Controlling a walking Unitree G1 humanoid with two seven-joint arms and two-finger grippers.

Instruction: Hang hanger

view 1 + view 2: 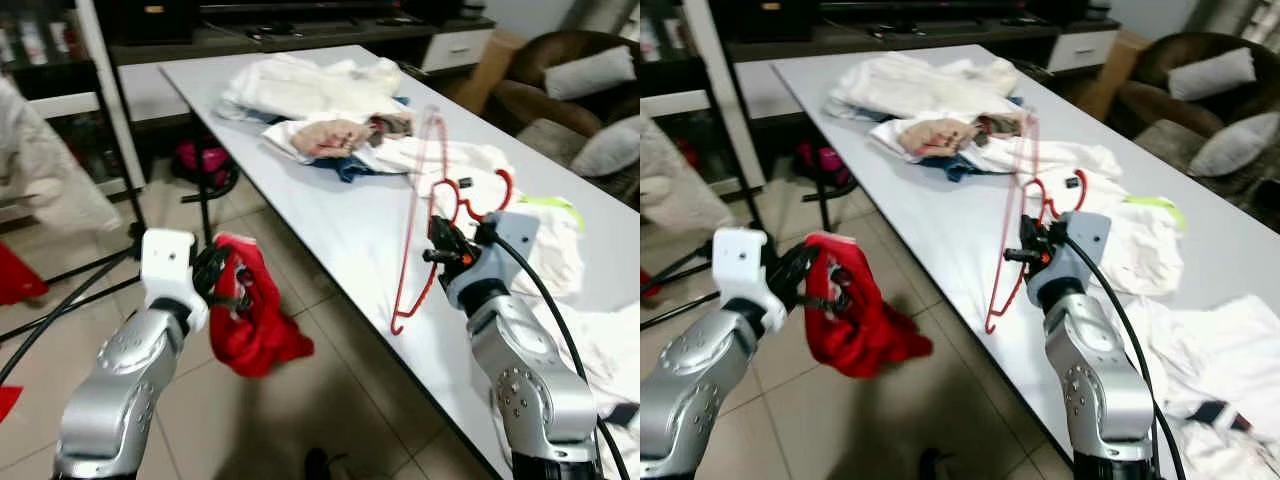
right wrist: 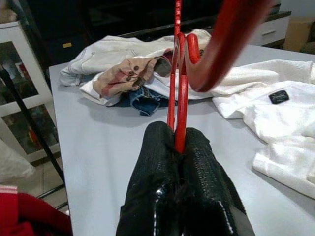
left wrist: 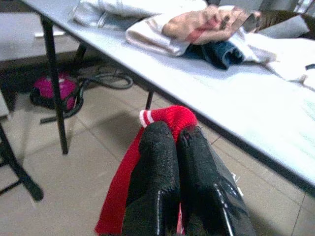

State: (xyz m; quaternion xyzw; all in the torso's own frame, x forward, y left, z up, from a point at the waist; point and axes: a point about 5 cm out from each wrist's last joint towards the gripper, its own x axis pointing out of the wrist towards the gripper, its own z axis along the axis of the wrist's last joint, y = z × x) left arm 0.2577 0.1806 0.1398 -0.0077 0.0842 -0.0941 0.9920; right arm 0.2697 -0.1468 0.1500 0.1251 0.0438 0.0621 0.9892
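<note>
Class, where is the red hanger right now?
The red hanger is pinched in the right gripper, held above the table's near edge.

You have a thin red wire hanger [image 1: 420, 215] held up over the white table's [image 1: 330, 230] near edge, pinched near its hook end. It stands steeply, almost on edge: the curled hook sits on the robot's right side, and the long triangular frame runs from high over the clothes down to a corner hanging just inside the table edge. Nothing is draped on it.
</note>
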